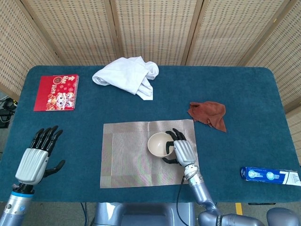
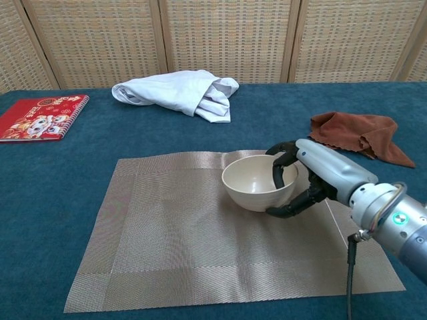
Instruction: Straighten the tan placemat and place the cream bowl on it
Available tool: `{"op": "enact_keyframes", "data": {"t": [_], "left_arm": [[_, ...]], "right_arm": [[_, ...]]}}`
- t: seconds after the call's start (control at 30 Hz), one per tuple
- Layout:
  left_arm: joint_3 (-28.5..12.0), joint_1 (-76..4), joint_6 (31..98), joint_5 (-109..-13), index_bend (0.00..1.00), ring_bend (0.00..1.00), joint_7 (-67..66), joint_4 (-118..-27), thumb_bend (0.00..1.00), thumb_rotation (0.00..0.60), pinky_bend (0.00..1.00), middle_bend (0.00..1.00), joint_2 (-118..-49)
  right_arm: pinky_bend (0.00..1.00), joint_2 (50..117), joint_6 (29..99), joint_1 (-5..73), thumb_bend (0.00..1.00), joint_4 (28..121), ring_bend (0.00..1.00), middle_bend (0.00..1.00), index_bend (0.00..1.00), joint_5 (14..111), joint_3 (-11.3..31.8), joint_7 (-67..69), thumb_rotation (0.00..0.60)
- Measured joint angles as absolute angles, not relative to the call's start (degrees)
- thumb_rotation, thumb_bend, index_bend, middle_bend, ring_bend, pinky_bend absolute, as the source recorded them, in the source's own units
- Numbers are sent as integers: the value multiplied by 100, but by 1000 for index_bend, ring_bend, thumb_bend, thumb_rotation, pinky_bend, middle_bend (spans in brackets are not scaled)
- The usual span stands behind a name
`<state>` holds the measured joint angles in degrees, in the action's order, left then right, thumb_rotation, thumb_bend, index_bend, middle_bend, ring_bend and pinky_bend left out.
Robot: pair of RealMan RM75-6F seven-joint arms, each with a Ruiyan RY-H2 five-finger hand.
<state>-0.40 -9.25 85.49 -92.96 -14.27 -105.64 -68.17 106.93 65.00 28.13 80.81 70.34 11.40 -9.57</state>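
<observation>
Cream bowl [image 2: 257, 182] | gripped by right robot hand [image 2: 313, 175] | over tan placemat [image 2: 167, 233]

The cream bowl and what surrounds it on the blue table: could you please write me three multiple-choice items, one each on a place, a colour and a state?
1. Where is the cream bowl?
A. beside the red spiral notebook
B. over the tan woven placemat
C. on the white crumpled cloth

2. What colour is the small rag at the table's right?
A. reddish brown
B. yellow
C. green

3. What is the left hand doing?
A. gripping the placemat
B. holding the bowl
C. holding nothing, fingers apart

Answers:
1. B: the right hand holds the bowl over the tan woven placemat.
2. A: the rag is reddish brown.
3. C: the left hand is off the mat, fingers spread and empty.
</observation>
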Motion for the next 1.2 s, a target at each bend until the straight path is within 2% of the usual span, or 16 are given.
{"op": "enact_keyframes", "data": {"t": [0.17,0.2,0.33,0.47,0.7,0.93,1.2], "left_arm": [[-70,-899,8606,-9289,16,0,-1330,-10572,247,600,0,0,-6772],[-74,-901,8592,-9278,16,0,-1322,-10569,247,600,0,0,-6766],[-102,-926,8504,-9191,16,0,-1291,-10535,248,600,0,0,-6762],[-116,-931,8496,-9183,16,0,-1289,-10529,248,600,0,0,-6770],[-131,-924,8499,-9167,16,0,-1309,-10535,247,600,0,0,-6778],[-140,-908,8531,-9189,16,0,-1386,-10564,247,600,0,0,-6799],[-171,-902,8491,-9070,16,0,-1457,-10540,247,600,0,0,-6819]], "right_arm": [[152,10843,6445,2830,532,7889,32,280,705,6979,1077,-993,600],[139,10848,6426,2833,514,7868,22,230,646,6977,1054,-1019,600],[47,10743,6346,2848,462,7892,0,21,308,7004,957,-1164,600],[15,10611,6402,2832,453,8025,0,0,157,7070,921,-1263,600],[2,10247,6583,2722,438,8444,0,0,126,7136,860,-1457,600],[2,9608,6910,2475,437,9044,0,0,122,7348,766,-1359,600],[2,8832,7337,2198,404,9253,0,0,111,7662,704,-1182,600]]}}
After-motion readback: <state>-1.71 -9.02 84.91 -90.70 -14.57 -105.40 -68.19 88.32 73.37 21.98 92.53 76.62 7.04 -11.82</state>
